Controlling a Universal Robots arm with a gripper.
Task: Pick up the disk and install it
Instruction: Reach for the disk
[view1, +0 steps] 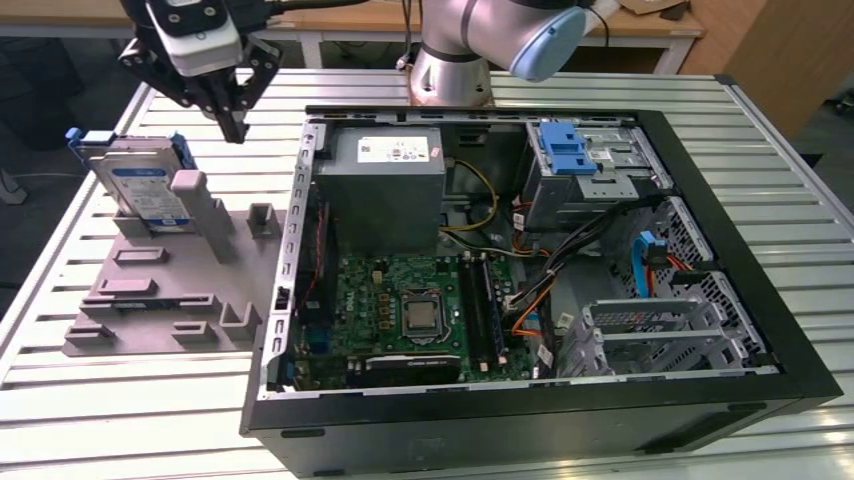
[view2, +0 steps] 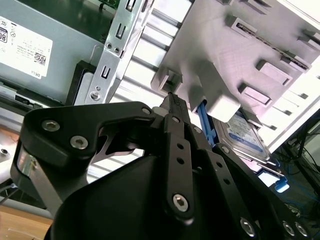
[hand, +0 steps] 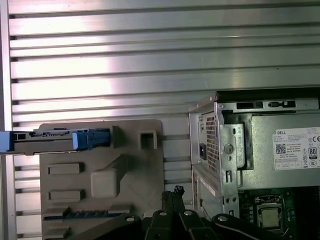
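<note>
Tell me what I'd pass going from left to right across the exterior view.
disk, standing on edge → grey power-supply box → drive cage with the blue latch

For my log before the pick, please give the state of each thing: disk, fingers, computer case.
Disk: standing on edge in the grey holder, not gripped.
Gripper: fingers shut, holding nothing, above the holder.
Computer case: lying flat, side panel off, inside exposed.
</note>
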